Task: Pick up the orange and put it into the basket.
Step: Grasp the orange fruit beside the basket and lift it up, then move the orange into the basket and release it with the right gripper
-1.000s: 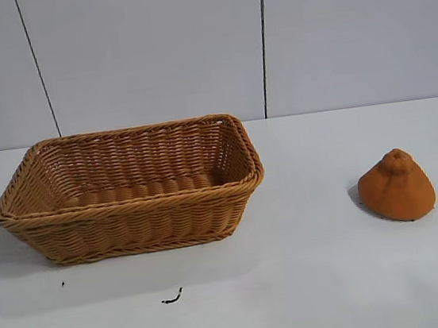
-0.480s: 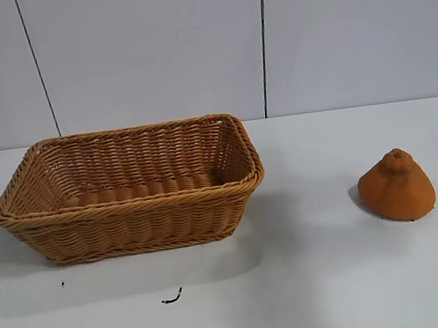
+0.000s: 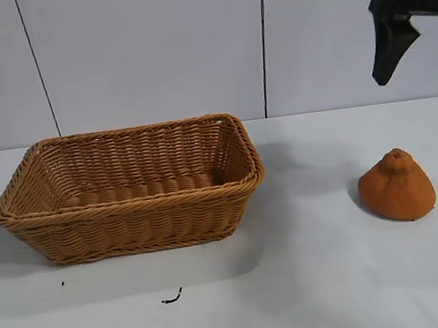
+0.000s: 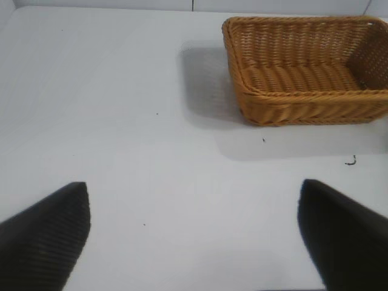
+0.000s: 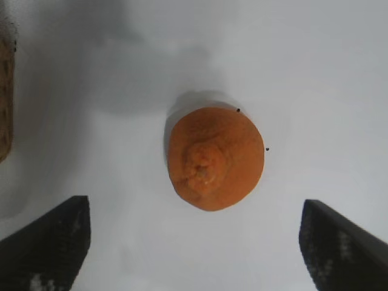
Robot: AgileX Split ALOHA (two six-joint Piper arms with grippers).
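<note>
The orange is a dull orange cone-shaped fruit with a knobby tip, upright on the white table at the right. It also shows in the right wrist view, seen from above. The wicker basket stands at the left, with nothing in it. It also shows in the left wrist view. My right gripper hangs high above the orange, open and empty. In its own view the fingers stand wide apart. My left gripper is open and empty over bare table, away from the basket.
A small dark scrap lies on the table in front of the basket. A dark speck lies near it. The grey panelled wall closes the back.
My right gripper has come into the exterior view at the top right, above the orange. Its shadow now falls on the table by the basket. The orange and basket have not moved.
</note>
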